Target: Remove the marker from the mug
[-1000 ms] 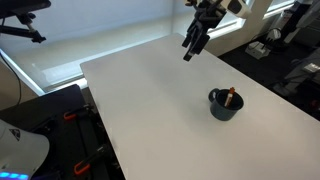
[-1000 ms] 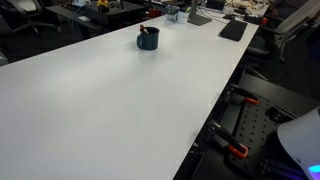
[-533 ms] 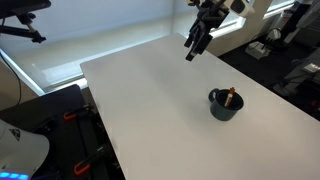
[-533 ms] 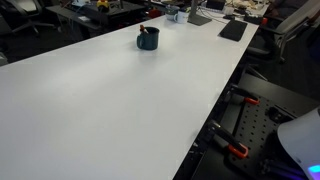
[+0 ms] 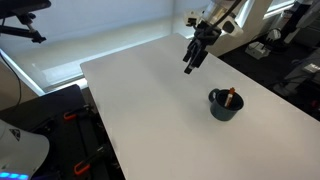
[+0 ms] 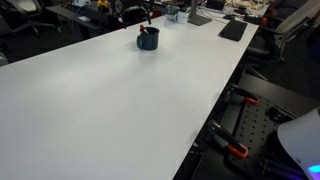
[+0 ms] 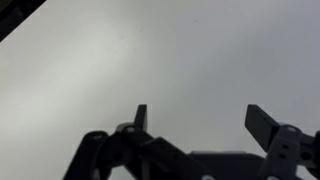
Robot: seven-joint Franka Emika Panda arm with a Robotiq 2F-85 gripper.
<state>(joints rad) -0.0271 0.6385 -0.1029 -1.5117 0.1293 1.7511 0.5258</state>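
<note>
The dark blue-black mug point(image 5: 225, 104) stands on the white table point(image 5: 150, 110), with the orange-red marker point(image 5: 232, 96) leaning inside it. Both also show far back in an exterior view, mug point(image 6: 148, 40) and marker point(image 6: 146, 31). My gripper point(image 5: 190, 66) hangs above the table's far part, well apart from the mug, fingers pointing down. In the wrist view the gripper point(image 7: 200, 118) is open and empty, with only bare table surface between the fingers. Mug and marker are out of the wrist view.
Desks with clutter lie beyond the table's far end, and a dark flat item lies on that end. Black stands with orange clamps point(image 6: 240, 140) sit beside the table edge. A window point(image 5: 90, 25) runs along the back.
My gripper has moved down and slightly toward the mug, lower over the table than before. The mug and marker have not moved.
</note>
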